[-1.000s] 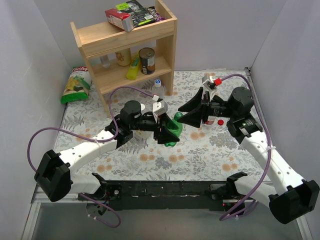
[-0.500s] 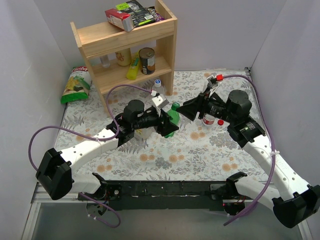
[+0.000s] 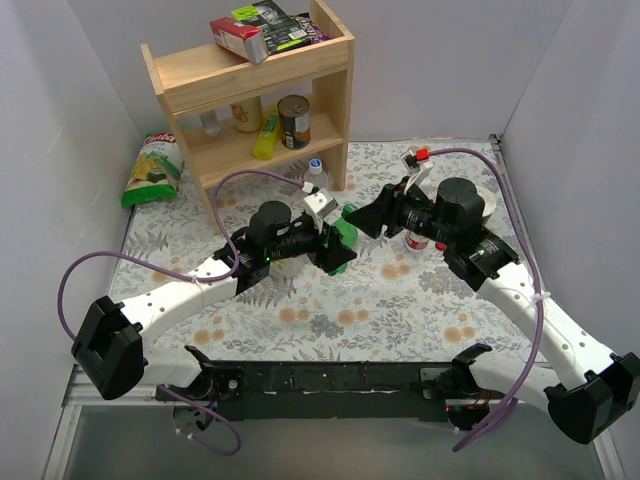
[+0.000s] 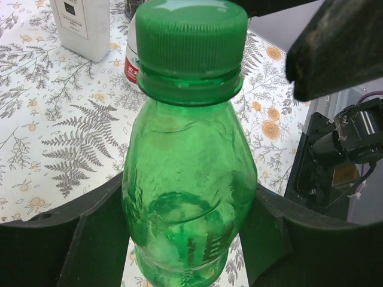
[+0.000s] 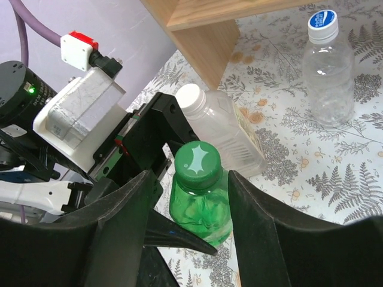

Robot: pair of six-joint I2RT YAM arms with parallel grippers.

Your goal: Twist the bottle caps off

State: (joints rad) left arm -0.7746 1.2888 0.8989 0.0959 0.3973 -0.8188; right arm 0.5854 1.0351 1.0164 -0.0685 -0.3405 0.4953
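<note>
- My left pincer (image 4: 185, 251) is clamped around the body of the green bottle (image 4: 187, 173), near the middle of the surface (image 3: 400, 290).
- My right pincer (image 5: 192, 179) stands open, jaws either side of the green cap (image 5: 197, 162), not gripping.

ctr bottle (image 3: 344, 232) btwn L gripper (image 4: 188, 200) & R gripper (image 5: 194, 177) | shelf (image 3: 336, 92) behind | bag (image 3: 150, 172) L of shelf

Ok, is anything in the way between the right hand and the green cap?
Nothing visible. The green cap sits uncovered between the open fingers of the right hand, with a gap on each side. The left hand grips the green bottle lower down, and the white-capped bottle is behind it, out of the path.
</note>
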